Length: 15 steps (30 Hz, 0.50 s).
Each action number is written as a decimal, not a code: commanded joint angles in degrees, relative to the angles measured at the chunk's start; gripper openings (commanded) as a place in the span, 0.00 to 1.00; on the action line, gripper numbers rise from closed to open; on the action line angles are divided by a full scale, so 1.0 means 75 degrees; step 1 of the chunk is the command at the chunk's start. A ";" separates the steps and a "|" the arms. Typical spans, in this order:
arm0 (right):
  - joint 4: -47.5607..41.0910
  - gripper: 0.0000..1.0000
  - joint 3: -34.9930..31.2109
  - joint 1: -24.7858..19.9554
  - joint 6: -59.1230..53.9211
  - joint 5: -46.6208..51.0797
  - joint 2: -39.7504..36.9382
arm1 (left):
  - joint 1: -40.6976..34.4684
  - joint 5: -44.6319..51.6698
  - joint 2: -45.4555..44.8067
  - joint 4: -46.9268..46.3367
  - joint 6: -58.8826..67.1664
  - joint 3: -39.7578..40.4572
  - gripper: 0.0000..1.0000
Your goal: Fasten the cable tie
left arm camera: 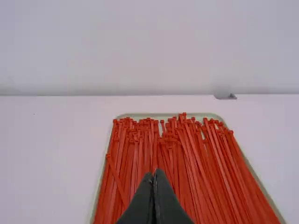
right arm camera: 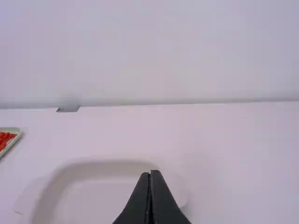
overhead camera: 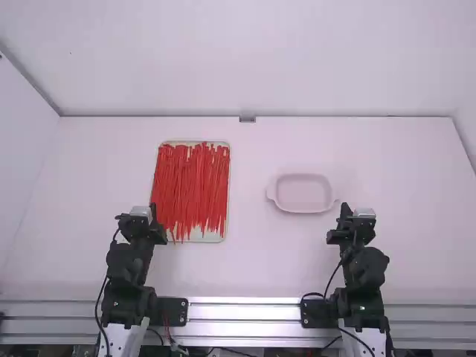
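Observation:
Several red cable ties (overhead camera: 191, 190) lie side by side in a flat tray (overhead camera: 195, 143) left of the table's middle; they also show close up as cable ties (left arm camera: 201, 158) on the tray (left arm camera: 159, 115). My left gripper (overhead camera: 154, 221) is shut and empty, just near of the tray's front left corner, its fingers (left arm camera: 153, 196) pressed together. My right gripper (overhead camera: 344, 216) is shut and empty too, at the near right corner of a white dish (overhead camera: 303, 193), fingers (right arm camera: 150, 198) touching each other over the dish (right arm camera: 93, 186).
The white dish is empty and stands right of the tray. A small grey bracket (overhead camera: 247, 118) sits at the table's far edge. White walls close in the table at the back and left. Open tabletop lies to the right and near the arms.

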 commanded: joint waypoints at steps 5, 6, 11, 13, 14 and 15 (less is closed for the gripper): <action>0.0042 0.01 0.0039 0.0001 0.0025 -0.0008 0.0040 | -0.0005 0.0009 0.0038 0.0003 0.0010 0.0055 0.01; 0.0066 0.02 0.0088 0.0002 0.0025 -0.0024 0.0089 | -0.0007 0.0020 0.0084 -0.0011 0.0023 0.0119 0.02; 0.0095 0.05 0.0437 0.0006 0.0023 -0.0121 0.0415 | -0.0018 0.0076 0.0388 -0.0198 0.0094 0.0554 0.05; 0.0086 0.07 0.0635 0.0003 0.0022 -0.0162 0.0594 | -0.0023 0.0101 0.0555 -0.0322 0.0130 0.0797 0.07; 0.0071 0.08 0.0779 0.0000 0.0021 -0.0190 0.0725 | -0.0027 0.0121 0.0678 -0.0417 0.0164 0.0977 0.08; 0.0045 0.09 0.0976 -0.0006 0.0014 -0.0229 0.0904 | -0.0032 0.0149 0.0855 -0.0561 0.0210 0.1232 0.09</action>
